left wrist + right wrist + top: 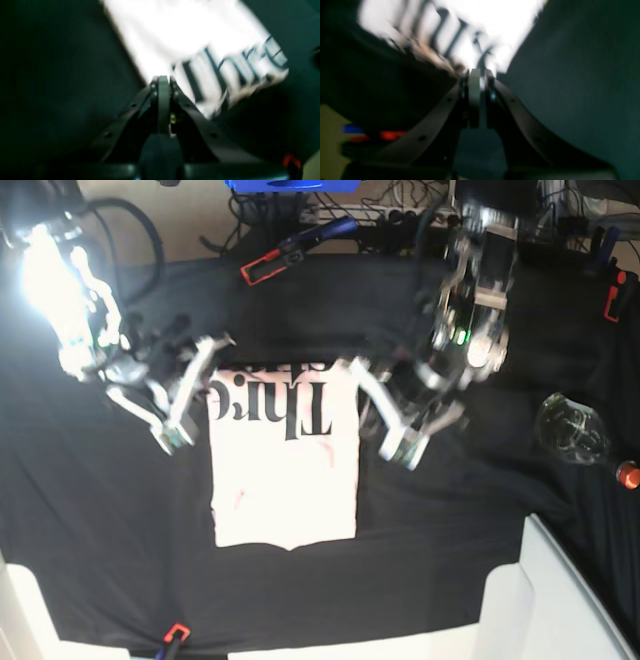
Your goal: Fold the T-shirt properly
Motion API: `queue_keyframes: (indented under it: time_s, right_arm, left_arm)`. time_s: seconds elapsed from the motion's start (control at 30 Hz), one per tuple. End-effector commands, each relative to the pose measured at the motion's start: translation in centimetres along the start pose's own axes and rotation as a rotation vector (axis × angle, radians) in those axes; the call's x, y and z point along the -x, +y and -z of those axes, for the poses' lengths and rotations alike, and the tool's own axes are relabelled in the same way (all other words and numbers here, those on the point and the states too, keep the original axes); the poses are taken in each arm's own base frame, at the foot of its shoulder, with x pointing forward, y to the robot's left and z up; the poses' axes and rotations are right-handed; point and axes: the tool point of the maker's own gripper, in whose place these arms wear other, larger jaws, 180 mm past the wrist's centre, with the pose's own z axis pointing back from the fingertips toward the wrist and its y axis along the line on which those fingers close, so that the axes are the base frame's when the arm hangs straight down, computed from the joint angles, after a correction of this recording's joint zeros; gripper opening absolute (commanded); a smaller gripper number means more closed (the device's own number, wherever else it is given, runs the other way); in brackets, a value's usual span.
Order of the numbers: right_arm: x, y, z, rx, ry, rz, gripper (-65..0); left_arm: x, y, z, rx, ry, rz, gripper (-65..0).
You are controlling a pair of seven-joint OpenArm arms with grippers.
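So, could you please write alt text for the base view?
A pale pink cotton T-shirt with black serif lettering lies folded into a tall rectangle on a black tablecloth. The left end effector and right end effector flank it, jaws shut.

Silver-white arms (470,310), black cables — screw-dotted jaws
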Motion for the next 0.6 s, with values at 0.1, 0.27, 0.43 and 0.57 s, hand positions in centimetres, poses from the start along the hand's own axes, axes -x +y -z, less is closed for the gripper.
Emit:
queue_keyframes:
  time_s: [0.1, 0.27, 0.43, 0.57]
  right_arm:
    - [-0.4, -1.5, -1.6, 0.057, -0.106, 0.016, -61.5]
    - [2.7, -1.1, -2.2, 0.064, -0.128, 0.04, -61.8]
    - [5.0, -1.6, -3.2, 0.134, -0.179, 0.086, -62.1]
    - [5.9, -0.7, -4.5, 0.174, -0.268, 0.009, -62.1]
  left_arm:
    - [1.3, 0.3, -2.3, -0.009, -0.043, 0.002, -65.0]
    - [4.3, 0.6, -5.4, -0.008, -0.072, 0.042, -65.0]
    - [6.7, 0.9, -8.0, 0.012, -0.106, 0.082, -65.0]
    - [8.6, 0.5, -9.0, 0.015, -0.119, 0.157, -65.0]
